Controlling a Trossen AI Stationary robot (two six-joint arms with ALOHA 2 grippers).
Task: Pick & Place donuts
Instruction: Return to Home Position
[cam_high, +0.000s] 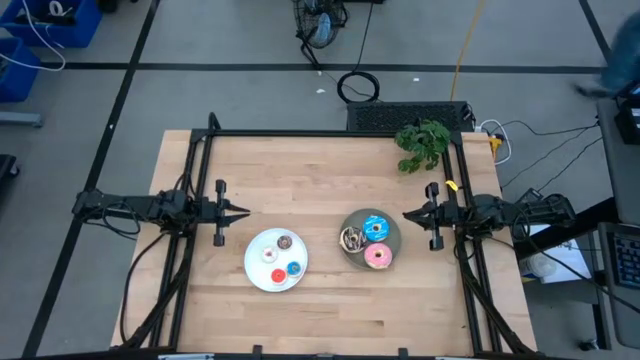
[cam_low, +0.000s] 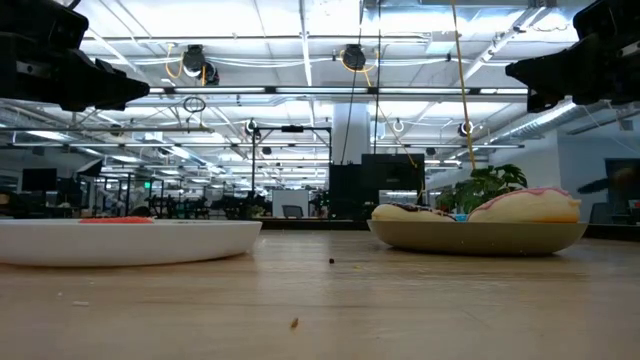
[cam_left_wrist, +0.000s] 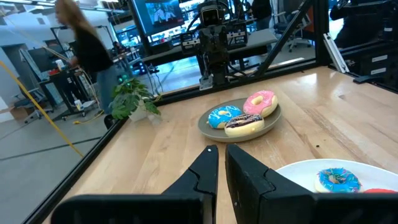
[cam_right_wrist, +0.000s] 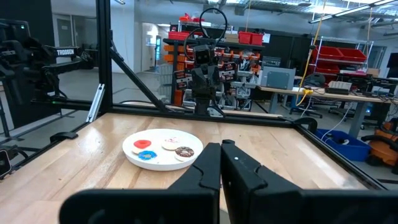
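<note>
High view: homing step; large donuts (cam_high: 376, 228) on grey plate (cam_high: 392, 232) at 4 o'clock, small donuts (cam_high: 285, 242) on white plate (cam_high: 256, 262) at 7; left gripper (cam_high: 245, 211) at 9, right gripper (cam_high: 407, 214) at 3, both clenched empty; next, probably: park.

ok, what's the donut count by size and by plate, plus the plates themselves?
Small toy ring donuts on the white round plate: 4 (brown donut, white donut, red donut, blue donut)
Large toy ring donuts on the grey round plate: 3 (blue sprinkled donut, dark chocolate donut, pink donut)
Round plates: 2
Total: 7 donuts, 2 plates
</note>
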